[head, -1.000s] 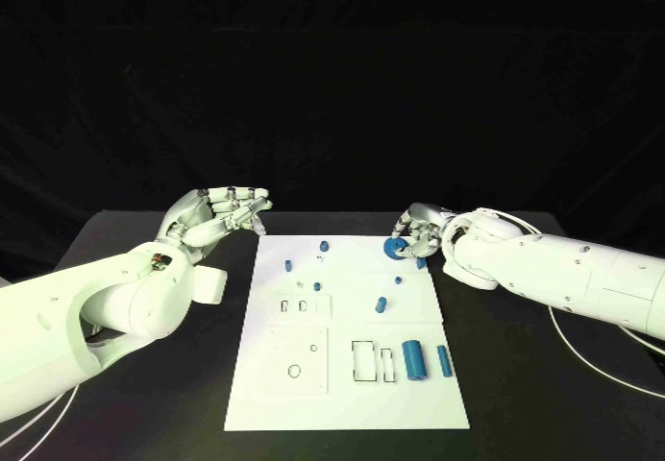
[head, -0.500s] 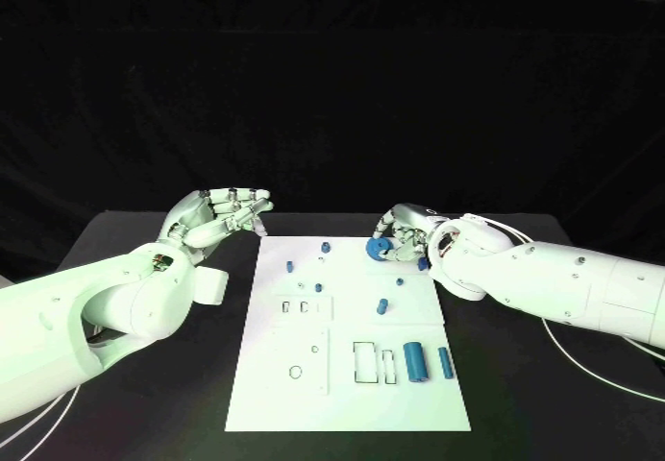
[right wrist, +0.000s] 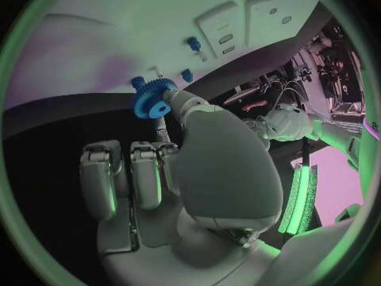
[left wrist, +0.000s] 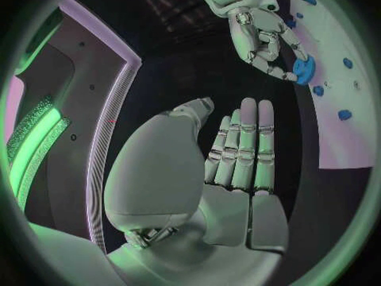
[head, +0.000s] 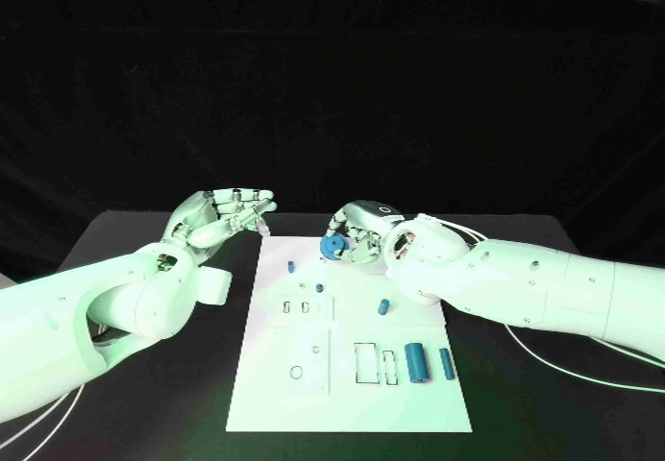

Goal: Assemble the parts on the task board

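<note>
Right hand (head: 357, 235) pinches a blue gear (head: 332, 246) between thumb and a fingertip, over the far end of the task board (head: 278, 384), toward 12 o'clock. Left hand (head: 222, 216) holds nothing, fingers straight and together, off the board's far left corner near 10 o'clock.

Risk, as I judge it: the pinch is narrow, on the gear's rim and face. A tilt while lowering could bind the bore on its peg, or the gear could slip and knock the small blue pegs (head: 291, 264) standing nearby.

Right wrist view shows the gear's teeth and centre hole (right wrist: 155, 107); the head view shows a blue disc with a centre hole. Left wrist view shows the gear (left wrist: 303, 68) close above the board surface.
</note>
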`<state>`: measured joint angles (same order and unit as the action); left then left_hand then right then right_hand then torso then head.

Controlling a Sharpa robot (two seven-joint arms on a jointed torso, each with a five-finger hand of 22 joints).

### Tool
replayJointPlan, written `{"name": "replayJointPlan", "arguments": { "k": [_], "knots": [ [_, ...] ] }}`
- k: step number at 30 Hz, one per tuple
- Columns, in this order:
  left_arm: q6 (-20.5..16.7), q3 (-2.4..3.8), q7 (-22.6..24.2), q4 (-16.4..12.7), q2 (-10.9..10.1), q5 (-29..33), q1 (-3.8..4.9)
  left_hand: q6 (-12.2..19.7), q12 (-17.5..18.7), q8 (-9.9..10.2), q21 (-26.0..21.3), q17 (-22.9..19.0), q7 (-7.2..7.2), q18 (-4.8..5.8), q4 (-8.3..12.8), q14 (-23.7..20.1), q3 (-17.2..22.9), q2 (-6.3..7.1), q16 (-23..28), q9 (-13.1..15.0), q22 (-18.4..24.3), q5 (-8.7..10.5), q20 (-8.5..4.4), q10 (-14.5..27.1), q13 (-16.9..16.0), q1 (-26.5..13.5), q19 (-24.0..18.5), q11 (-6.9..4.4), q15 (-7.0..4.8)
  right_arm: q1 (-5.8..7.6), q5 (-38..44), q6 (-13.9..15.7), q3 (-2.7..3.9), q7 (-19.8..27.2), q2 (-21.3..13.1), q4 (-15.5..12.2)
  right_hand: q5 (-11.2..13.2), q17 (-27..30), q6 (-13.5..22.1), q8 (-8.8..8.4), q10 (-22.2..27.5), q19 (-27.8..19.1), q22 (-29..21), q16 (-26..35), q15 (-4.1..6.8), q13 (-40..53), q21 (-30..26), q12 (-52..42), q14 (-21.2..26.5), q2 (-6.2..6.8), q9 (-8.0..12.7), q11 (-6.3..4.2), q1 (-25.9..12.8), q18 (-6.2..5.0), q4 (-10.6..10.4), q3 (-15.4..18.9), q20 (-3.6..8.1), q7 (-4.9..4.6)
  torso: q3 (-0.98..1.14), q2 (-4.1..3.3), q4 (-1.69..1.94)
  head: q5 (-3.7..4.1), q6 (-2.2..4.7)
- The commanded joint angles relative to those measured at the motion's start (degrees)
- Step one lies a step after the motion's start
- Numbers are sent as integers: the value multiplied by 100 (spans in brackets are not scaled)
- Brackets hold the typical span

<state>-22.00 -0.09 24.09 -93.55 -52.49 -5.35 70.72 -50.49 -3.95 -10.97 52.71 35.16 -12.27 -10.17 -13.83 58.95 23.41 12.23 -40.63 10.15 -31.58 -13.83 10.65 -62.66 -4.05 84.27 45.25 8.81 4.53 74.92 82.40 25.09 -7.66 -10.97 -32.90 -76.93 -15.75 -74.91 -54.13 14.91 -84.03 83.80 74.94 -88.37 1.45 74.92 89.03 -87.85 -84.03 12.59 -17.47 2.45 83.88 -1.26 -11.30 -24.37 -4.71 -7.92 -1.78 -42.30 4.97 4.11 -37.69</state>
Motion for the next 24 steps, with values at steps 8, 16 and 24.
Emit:
{"name": "replayJointPlan", "arguments": {
  "k": [8,16,24],
  "knots": [
    [117,2,19,9,42,16,5,2,19,28,30,0,17,-23,2,-28,26,-21,-21,7,-4,21,-7,13,-2,14,-32,-26,10,-99,205,-159,-22,-100,406,387,15,-950,-372,210,-423,566,1425,-27,42,1294,23,-13,-482,15,-199,-41,-104,102,8,-57,41,125,6,-10,7,-18,-14],
    [112,2,16,16,54,17,5,3,20,29,43,-3,19,-23,3,-32,31,-18,-23,8,-13,22,-6,13,-1,10,-42,-26,10,-203,204,-358,-30,-160,617,627,29,-949,-352,203,-423,562,1420,-26,38,1296,18,-13,-482,28,-199,-35,-142,100,14,-73,39,118,9,-6,-1,-27,-37],
    [102,2,15,18,55,17,5,4,21,30,46,-4,19,-23,3,-36,32,-15,-22,8,-15,22,-6,14,-1,8,-46,-26,11,-278,201,-424,-37,-172,719,759,32,-947,-345,200,-425,561,1419,-26,36,1298,17,-15,-482,32,-199,-33,-152,100,16,-78,38,116,13,-6,-7,-66,-50]
  ]
}}
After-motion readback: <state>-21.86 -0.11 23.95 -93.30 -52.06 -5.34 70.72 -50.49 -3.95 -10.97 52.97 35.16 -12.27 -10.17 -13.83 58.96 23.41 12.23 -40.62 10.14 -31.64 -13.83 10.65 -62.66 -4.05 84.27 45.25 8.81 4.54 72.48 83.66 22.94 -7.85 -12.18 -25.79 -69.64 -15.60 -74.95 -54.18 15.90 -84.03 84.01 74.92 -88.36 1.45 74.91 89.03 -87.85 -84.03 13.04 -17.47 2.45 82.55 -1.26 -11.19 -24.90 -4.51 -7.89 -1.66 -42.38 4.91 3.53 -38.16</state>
